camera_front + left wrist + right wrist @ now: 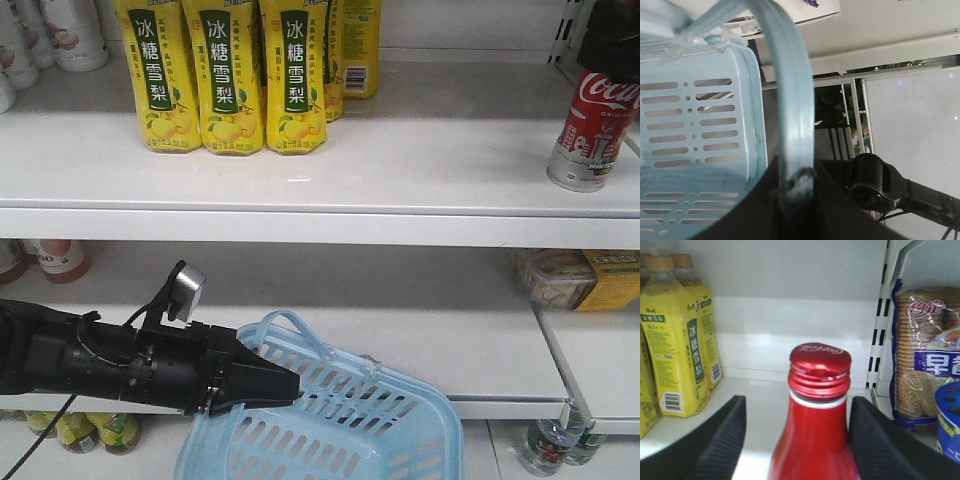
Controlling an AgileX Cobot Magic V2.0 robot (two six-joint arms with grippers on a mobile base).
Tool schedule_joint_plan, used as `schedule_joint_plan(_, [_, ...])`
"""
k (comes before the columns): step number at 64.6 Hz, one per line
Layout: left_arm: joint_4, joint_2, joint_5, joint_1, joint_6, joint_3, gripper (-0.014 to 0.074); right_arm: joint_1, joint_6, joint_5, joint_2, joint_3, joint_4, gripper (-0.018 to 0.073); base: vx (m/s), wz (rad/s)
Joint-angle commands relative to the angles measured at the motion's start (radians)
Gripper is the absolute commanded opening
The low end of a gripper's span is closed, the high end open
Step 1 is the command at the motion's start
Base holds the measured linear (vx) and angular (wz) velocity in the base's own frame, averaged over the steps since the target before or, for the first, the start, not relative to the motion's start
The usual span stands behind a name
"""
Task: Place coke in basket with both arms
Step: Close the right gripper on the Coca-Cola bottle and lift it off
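Front view: small red metal coke bottle [594,125] stands upright on upper white shelf [400,170], far R, its top under black R gripper [608,45]. Pale blue slotted plastic basket [340,430] is low, centre, w/ black L gripper [262,386] at its rim. Yellow pear-drink bottles [225,80] well apart, to the L.

L wrist view: L gripper clamped on basket's loop handle [790,110].

R wrist view: R gripper's fingers [720,440] spread wide, one each side of coke bottle neck, not yet squeezing. Red cap [820,362] btw them, long axis vertical. R arm is the nearer one. Basket lies below & L of the bottle, so the carry likely goes down-left.
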Motion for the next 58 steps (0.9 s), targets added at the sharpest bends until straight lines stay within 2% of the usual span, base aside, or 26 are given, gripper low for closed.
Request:
schedule_joint_plan(1, [-0.075, -0.044, 0.055, -0.004, 0.019, -0.020, -0.0006, -0.004, 0.000, -0.083, -0.012, -0.049, 0.000, 0.0298, 0.00, 0.00])
schedule_joint_plan(14, [-0.075, -0.044, 0.055, -0.004, 0.019, -0.020, -0.0006, -0.003, 0.000, -0.082, -0.050, -0.048, 0.000, -0.0017, 0.00, 0.00])
schedule_joint_plan(36, [-0.075, -0.044, 0.055, -0.004, 0.019, -0.020, -0.0006, -0.002, -0.014, 0.037, -0.195, -0.048, 0.000, -0.0009, 0.00, 0.00])
schedule_joint_plan(50, [-0.075, -0.044, 0.055, -0.004, 0.019, -0.020, -0.0006, -0.002, -0.014, 0.220, -0.324, -0.045, 0.000, -0.0009, 0.00, 0.00])
schedule_joint_plan(58, [-0.075, -0.044, 0.055, -0.004, 0.019, -0.020, -0.0006, -0.001, -0.046, 0.335, -0.398, -0.045, 0.039, -0.0008, 0.00, 0.00])
